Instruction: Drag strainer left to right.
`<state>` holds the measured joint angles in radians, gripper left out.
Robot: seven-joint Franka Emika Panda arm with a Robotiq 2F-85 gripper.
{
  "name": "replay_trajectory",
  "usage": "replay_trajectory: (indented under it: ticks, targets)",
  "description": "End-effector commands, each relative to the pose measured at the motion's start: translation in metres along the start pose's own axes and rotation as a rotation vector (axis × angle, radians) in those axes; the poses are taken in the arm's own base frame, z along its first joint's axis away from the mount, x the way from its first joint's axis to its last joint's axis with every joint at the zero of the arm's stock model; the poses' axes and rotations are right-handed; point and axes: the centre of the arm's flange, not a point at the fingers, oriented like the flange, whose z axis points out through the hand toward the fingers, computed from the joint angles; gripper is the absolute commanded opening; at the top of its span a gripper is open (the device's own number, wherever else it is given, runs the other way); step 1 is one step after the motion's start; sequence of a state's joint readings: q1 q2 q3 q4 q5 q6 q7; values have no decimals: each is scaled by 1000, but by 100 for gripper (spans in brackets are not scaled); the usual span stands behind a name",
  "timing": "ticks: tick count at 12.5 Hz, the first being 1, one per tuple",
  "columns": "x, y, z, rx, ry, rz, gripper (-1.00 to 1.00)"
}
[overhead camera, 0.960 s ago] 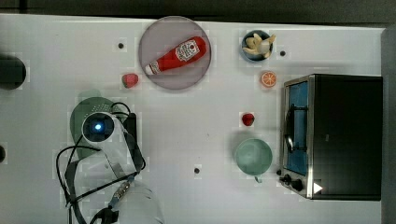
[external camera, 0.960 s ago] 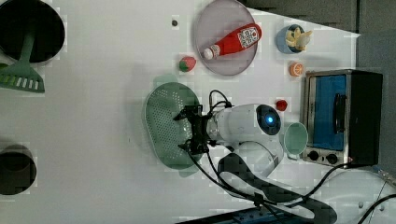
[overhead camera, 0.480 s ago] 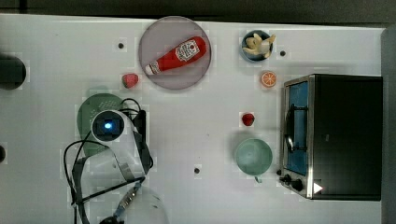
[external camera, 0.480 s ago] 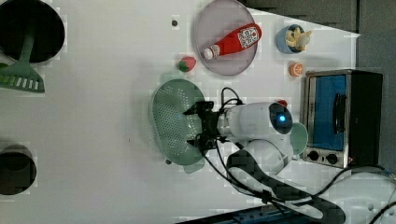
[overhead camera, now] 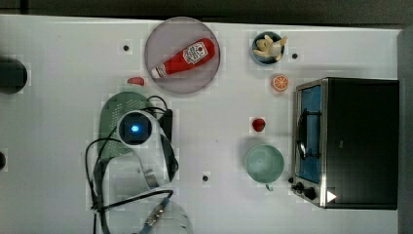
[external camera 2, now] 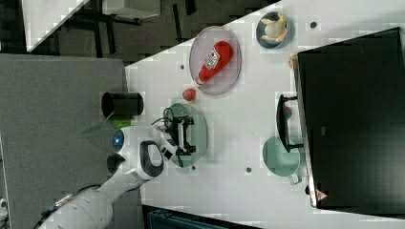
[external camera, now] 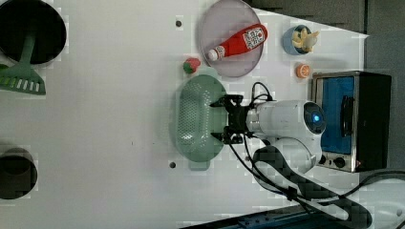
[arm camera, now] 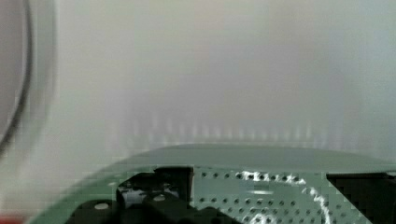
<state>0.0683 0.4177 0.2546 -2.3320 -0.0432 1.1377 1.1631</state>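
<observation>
In the wrist view the strainer [arm camera: 261, 196] lies just under the gripper [arm camera: 257, 205], whose jaws stand wide apart and hold nothing; in the left view the gripper [external camera: 217, 119] hangs over the strainer's [external camera: 196, 119] right rim, at the frame's centre; the strainer looks light, stiff and probably slippery on the white bench [external camera: 105, 119], so I would hook the rim or pinch its wall, not the perforated floor; farther off, the ketchup bottle [external camera: 237, 42] lies on a plate [external camera: 217, 24] at upper centre.
</observation>
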Motion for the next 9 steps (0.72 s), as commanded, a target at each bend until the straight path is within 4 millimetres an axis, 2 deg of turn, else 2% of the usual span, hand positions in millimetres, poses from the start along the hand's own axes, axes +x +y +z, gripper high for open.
replay_trajectory:
  ticks: [1, 9]
  targets:
    - [64, -3, -5, -12, 34, -18, 100]
    - [150, -13, -8, -13, 85, -66, 100]
